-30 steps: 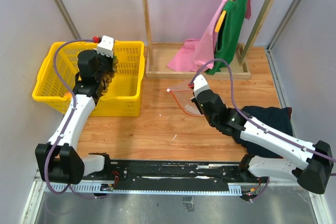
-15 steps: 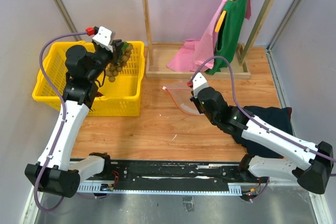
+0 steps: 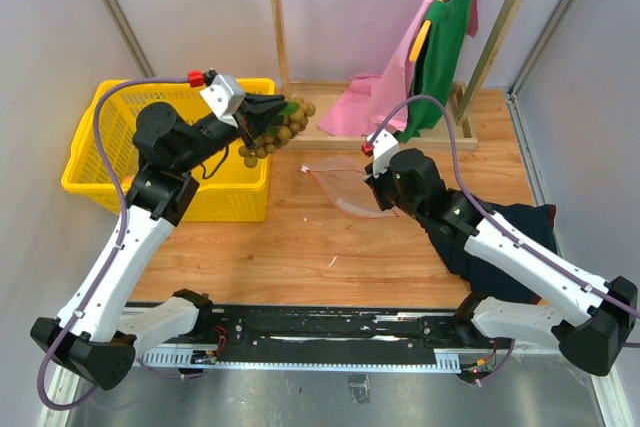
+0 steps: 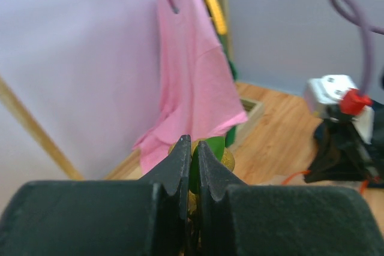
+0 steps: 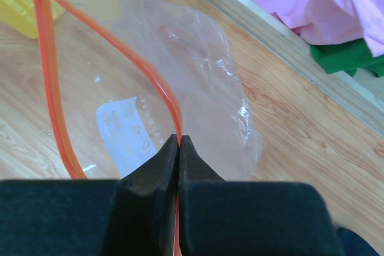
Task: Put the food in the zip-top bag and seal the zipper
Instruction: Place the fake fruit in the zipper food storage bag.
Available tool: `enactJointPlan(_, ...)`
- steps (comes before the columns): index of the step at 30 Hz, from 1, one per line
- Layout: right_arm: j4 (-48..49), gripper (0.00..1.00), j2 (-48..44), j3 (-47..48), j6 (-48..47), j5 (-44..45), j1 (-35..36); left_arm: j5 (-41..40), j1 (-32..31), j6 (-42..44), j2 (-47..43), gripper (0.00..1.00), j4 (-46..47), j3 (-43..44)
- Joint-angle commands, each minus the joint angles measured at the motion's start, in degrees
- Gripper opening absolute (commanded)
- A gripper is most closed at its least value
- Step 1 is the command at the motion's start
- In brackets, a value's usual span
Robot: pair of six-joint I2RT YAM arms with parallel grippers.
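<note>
Just right of the yellow basket (image 3: 88, 165) the left pincer (image 3: 270, 107) grips the green grape bunch (image 3: 274, 133); farther right, the right pincer (image 3: 372, 179) pinches the zipper (image 5: 50, 70) of the clear bag (image 3: 345, 192).

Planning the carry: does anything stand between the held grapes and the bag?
Nothing visible does. The grapes hang in the left gripper above the basket's edge; only bare table separates them from the bag, pinched at its zipper by the right gripper.
</note>
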Motion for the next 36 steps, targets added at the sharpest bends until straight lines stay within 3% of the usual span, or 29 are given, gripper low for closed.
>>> enactJointPlan(1,-1.32,0.01,1.00,2.35,0.81,-9.96,-2.87,6.88,-3.62,-1.71,-0.79,0.00,6.67,-2.26)
enactJointPlan(21,-1.98,0.01,3.92,3.85,3.70,-24.21,-9.73,21.14,-12.75,5.90,-0.49,0.00,-1.15,-8.08)
enactJointPlan(36,-1.78,0.01,4.56,4.55,4.59,-29.14,-10.10,15.67,-18.34,16.25,6.03,0.00,-15.62,-3.66)
